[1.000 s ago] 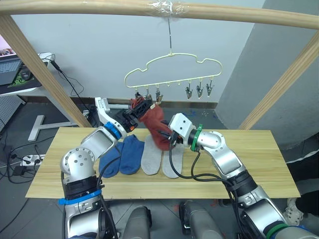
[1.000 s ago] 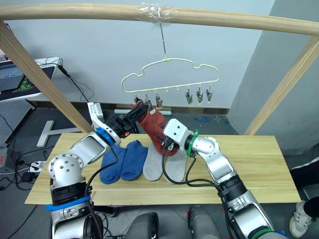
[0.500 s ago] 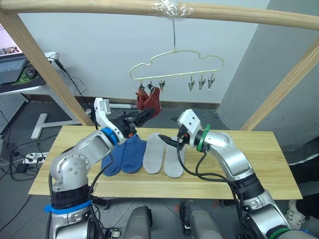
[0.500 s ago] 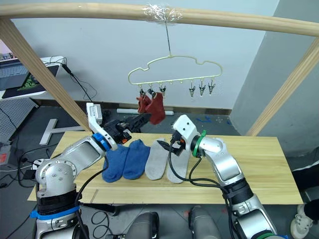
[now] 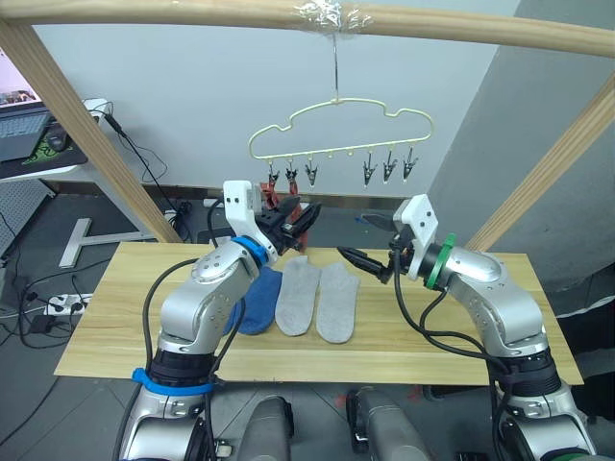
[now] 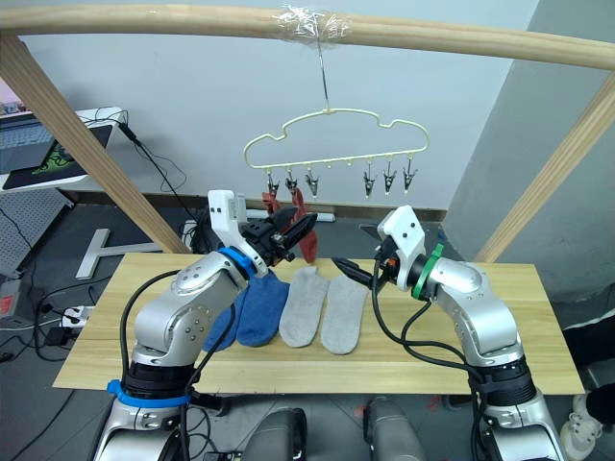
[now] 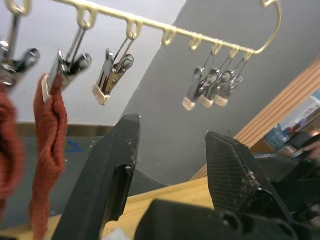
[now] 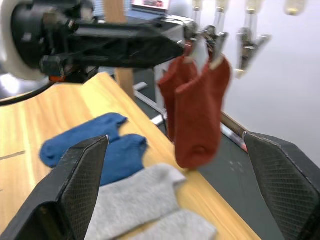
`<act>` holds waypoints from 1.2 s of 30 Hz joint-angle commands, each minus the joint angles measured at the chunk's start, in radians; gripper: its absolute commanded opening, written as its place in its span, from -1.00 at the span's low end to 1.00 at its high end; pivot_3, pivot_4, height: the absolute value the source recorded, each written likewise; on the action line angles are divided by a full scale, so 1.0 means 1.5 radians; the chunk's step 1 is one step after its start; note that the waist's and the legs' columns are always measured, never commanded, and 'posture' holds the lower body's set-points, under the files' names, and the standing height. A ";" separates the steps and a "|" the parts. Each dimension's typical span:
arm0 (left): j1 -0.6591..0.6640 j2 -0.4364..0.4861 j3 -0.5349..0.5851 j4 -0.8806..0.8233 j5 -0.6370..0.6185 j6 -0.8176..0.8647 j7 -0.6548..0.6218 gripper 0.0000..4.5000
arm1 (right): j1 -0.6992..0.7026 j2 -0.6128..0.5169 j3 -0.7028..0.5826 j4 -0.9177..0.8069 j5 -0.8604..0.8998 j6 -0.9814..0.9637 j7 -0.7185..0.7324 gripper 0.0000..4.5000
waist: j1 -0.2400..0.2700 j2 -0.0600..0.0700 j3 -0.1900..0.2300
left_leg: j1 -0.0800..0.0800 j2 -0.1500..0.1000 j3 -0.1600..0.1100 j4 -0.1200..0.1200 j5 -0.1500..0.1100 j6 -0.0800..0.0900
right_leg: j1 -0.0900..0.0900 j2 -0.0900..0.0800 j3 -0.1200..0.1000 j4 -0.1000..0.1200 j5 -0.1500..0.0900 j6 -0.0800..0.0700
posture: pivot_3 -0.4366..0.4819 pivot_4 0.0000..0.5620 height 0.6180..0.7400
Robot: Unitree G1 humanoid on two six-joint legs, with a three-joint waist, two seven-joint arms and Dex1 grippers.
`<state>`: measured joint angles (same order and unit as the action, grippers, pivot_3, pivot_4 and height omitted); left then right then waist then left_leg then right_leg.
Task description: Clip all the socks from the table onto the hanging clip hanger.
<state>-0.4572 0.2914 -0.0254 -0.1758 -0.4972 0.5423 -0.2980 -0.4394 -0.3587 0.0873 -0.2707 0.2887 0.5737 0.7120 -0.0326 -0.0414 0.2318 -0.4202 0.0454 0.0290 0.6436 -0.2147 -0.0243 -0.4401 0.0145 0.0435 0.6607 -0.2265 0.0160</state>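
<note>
The left gripper [image 6: 300, 228] hovers spread and empty mid-frame beside two clipped rust-red fabric socks [image 8: 197, 107]; next it should move up to them, I'd say.

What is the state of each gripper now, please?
Left gripper: open, holding nothing.
Right gripper: open, holding nothing.

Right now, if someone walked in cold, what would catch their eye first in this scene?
Probably the two red socks dangling from clips at the robot's-left end of the yellow hanger, which hangs from a wooden pole. Below, two blue socks and two grey socks lie in a row on the table. The left gripper and right gripper hover open above them.
</note>
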 commanded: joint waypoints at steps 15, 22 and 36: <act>-0.163 -0.092 -0.002 0.335 0.196 -0.270 0.006 0.05 | -0.021 -0.021 -0.060 -0.112 0.086 0.078 -0.062 1.00 | -0.002 0.000 0.000 | -0.002 -0.001 0.000 0.000 0.000 0.000 | 0.000 0.000 -0.001 -0.001 0.000 0.000 | -0.26 -0.19 1.00; -0.211 -0.101 0.010 0.418 0.224 -0.328 0.013 0.05 | -0.029 -0.028 -0.061 -0.115 0.097 0.081 -0.076 1.00 | -0.006 0.000 0.000 | -0.002 -0.001 0.000 0.000 0.000 0.000 | -0.001 0.000 -0.001 -0.001 0.000 0.000 | -0.28 -0.19 1.00; -0.265 -0.113 0.000 0.513 0.286 -0.421 0.017 0.05 | -0.035 -0.031 -0.063 -0.106 0.100 0.075 -0.089 1.00 | -0.016 0.000 0.000 | -0.003 -0.001 0.000 0.000 0.000 0.000 | -0.001 0.000 -0.001 -0.002 0.000 0.001 | -0.29 -0.19 1.00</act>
<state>-0.8377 0.1231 -0.0248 0.6040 -0.0832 -0.0592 -0.2747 -0.4795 -0.3938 0.0184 -0.3912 0.4201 0.7033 0.5809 -0.0571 -0.0419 0.2321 -0.4240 0.0446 0.0285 0.6434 -0.2148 -0.0241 -0.4414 0.0152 0.0415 0.6584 -0.2262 0.0168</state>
